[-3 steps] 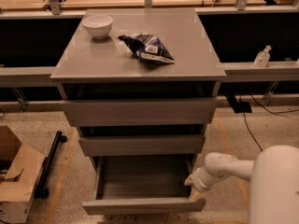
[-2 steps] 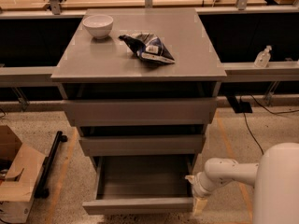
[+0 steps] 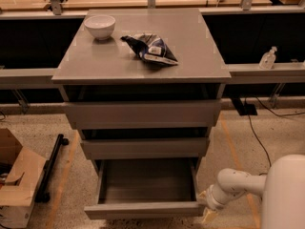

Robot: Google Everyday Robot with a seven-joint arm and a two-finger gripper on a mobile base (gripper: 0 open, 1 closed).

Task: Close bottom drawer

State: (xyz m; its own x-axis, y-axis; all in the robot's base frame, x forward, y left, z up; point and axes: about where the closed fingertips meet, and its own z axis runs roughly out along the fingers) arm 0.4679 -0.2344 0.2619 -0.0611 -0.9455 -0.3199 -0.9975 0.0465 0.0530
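The bottom drawer (image 3: 143, 209) of the grey cabinet (image 3: 143, 113) is pulled far out, showing its empty grey box. Its flat front panel runs along the bottom of the view. My gripper (image 3: 208, 209) hangs from the white arm (image 3: 238, 185) at the lower right. It sits just off the right end of the drawer's front panel, low near the floor. The middle drawer (image 3: 145, 148) and the top drawer (image 3: 142, 114) above stick out slightly.
A white bowl (image 3: 99, 26) and a dark snack bag (image 3: 151, 49) lie on the cabinet top. A cardboard box (image 3: 16, 180) and a black bar (image 3: 51, 168) are on the floor at left. A bottle (image 3: 268, 57) stands on the right ledge; cables (image 3: 259, 128) trail on the floor.
My gripper has moved down and slightly outward, from beside the drawer's right side wall to the right end of its front panel. The drawer stands as open as before.
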